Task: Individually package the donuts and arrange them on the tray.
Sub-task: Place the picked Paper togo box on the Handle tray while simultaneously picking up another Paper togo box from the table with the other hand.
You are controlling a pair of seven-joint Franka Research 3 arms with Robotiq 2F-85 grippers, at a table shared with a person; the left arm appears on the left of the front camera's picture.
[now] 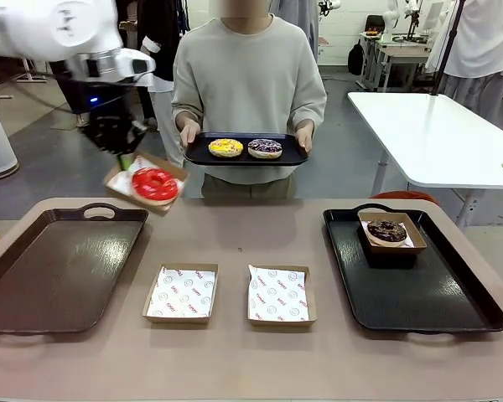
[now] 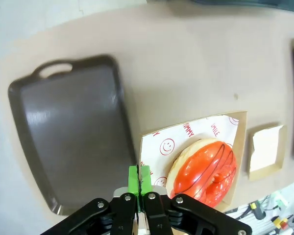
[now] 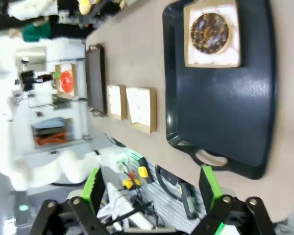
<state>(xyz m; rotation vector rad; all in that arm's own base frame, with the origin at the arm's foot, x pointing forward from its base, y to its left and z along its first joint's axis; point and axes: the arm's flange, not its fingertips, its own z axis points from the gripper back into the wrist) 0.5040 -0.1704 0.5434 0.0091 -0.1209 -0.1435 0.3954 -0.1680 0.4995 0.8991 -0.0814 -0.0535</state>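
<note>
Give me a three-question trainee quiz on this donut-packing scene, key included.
1. True or false: the left gripper is shut on the rim of the box carrying the red donut, held above the table.
2. The boxed chocolate donut sits on: A) the black tray on the robot's right; B) a white plate; C) the floor.
3. Fill in: the person holds a serving tray with ___ donuts.
Key: 1 true; 2 A; 3 two.

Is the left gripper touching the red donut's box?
Touching. Left wrist view: left gripper pinched shut on the edge of the cardboard box, beside the red donut.
</note>
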